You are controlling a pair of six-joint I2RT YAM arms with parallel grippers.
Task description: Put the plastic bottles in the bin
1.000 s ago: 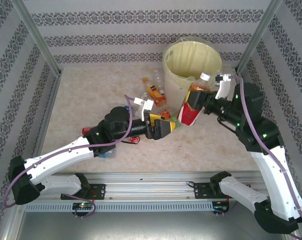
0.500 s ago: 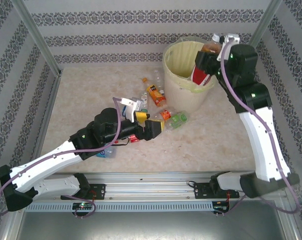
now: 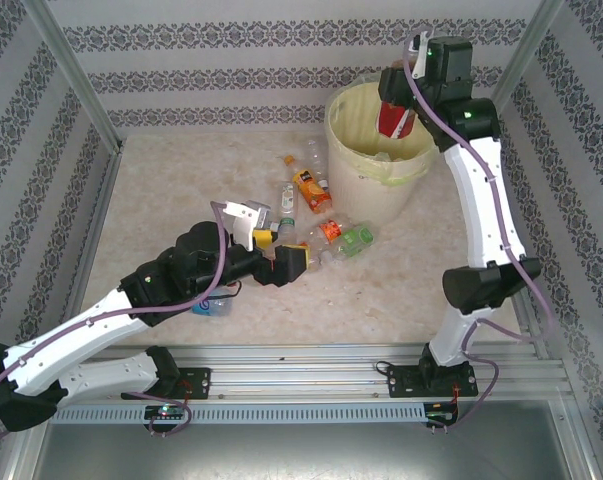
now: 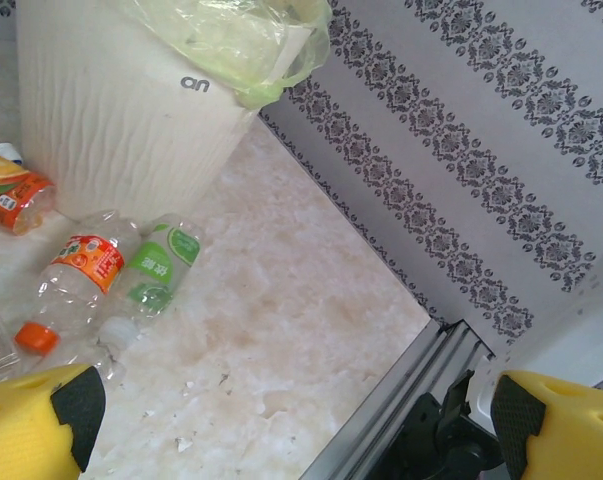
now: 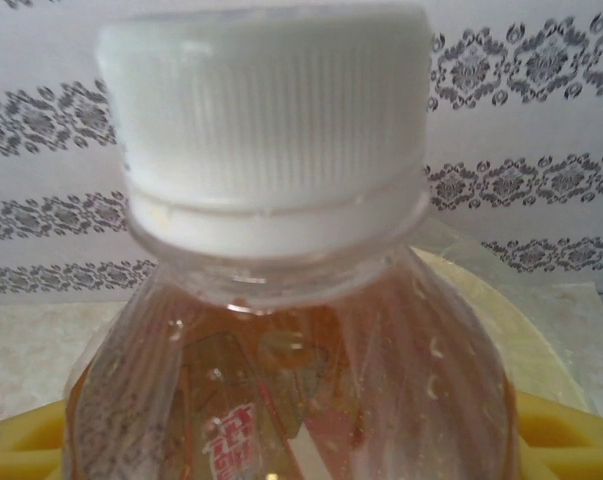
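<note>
My left arm runs up from the lower left of the top view. My left gripper hangs well above the table, a little left of centre, with its jaws spread wide and nothing between them. In the left wrist view its 2 yellow fingers sit in the bottom corners with bare marble between them. Under my left forearm, lower left of centre, lies what looks like a blue-labelled bottle, partly hidden.

Just past the left fingers, near mid-frame, 2 bottles lie on their sides next to each other. One is an orange-capped bottle with an orange label, the other a green-labelled bottle with a white cap. Both are near the foot of the bin. Further up, an orange bottle lies just beside the bin's left wall, among a few clear ones I cannot count.

The bin stands upright, upper right of centre, with its pale yellow liner folded over the rim.

My right arm rises from the lower right and reaches over the bin's far right rim. My right gripper is clenched on a white-capped bottle, which hangs above the bin's open mouth with its red label showing. In the right wrist view the cap is in the upper frame with amber liquid below it, and my yellow pads flank the bottle at both bottom corners.
</note>
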